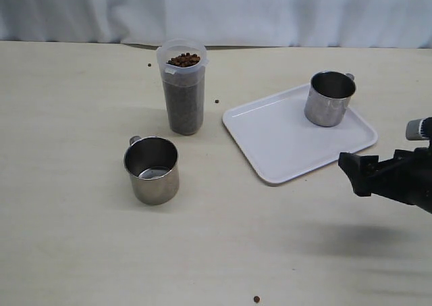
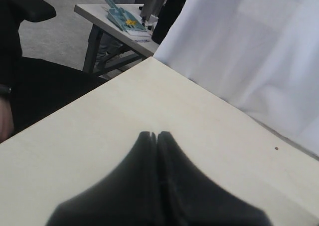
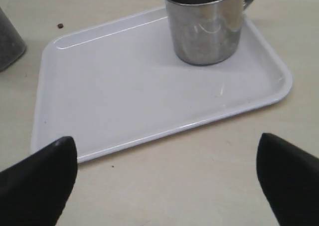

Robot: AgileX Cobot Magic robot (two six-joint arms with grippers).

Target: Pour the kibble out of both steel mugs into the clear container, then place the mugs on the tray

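Presently I am finding the second steel mug [image 1: 151, 169] standing left of the tray [image 1: 270, 144], well apart from my wide-open right gripper [image 3: 164, 137]; my left gripper [image 2: 155, 134] is sitting closed.

pale wooden table [image 1: 67, 238], white curtain [image 1: 270, 9] behind, teal notebook [image 2: 122, 20] on a side table [image 2: 92, 10]

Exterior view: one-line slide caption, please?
One steel mug on the tray, second mug empty on the table beside the clear container full of kibble, right gripper hovering near the tray.
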